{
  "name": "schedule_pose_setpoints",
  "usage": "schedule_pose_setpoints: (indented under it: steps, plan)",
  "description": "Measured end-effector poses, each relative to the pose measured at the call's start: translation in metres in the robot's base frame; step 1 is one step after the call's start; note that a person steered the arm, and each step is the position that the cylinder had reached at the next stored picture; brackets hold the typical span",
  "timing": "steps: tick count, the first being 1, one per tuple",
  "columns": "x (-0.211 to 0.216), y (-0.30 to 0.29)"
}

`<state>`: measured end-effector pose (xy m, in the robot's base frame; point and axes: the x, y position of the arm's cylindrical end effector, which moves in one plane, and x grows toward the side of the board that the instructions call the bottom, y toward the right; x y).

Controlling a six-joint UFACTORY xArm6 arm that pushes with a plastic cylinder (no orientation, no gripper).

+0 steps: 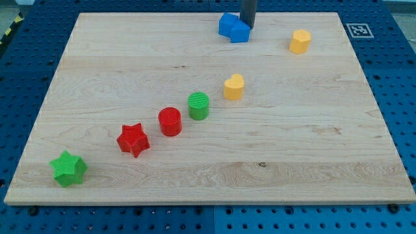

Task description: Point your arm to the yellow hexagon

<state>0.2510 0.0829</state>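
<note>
- Presently our tip (247,26) rests against a blue block (234,28) at the view's top; we carry no fingers, only a rod.
- The yellow hexagon (299,41) sits to the view's right, near.
- Overshooting could knock it off the surface (292,162).
- The yellow heart (234,86) might mislead us.

Eight small coloured blocks are counted on the wooden board (325,162). Two are yellow: a yellow hexagon block (299,41) and a yellow heart-shaped block (234,86). Two are green: a green cylinder block (199,105) and a green star block (68,168). Two are red: a red cylinder block (170,121) and a red star block (133,139). Two are blue, and one is partly hidden.
</note>
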Motion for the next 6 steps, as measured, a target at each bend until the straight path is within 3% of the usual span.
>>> schedule_pose_setpoints:
  steps: [1,3,4,6]
  plan:
    - [0.027,0.01]
    - [-0.008,0.052]
    - [-0.01,0.091]
    - [0.011,0.102]
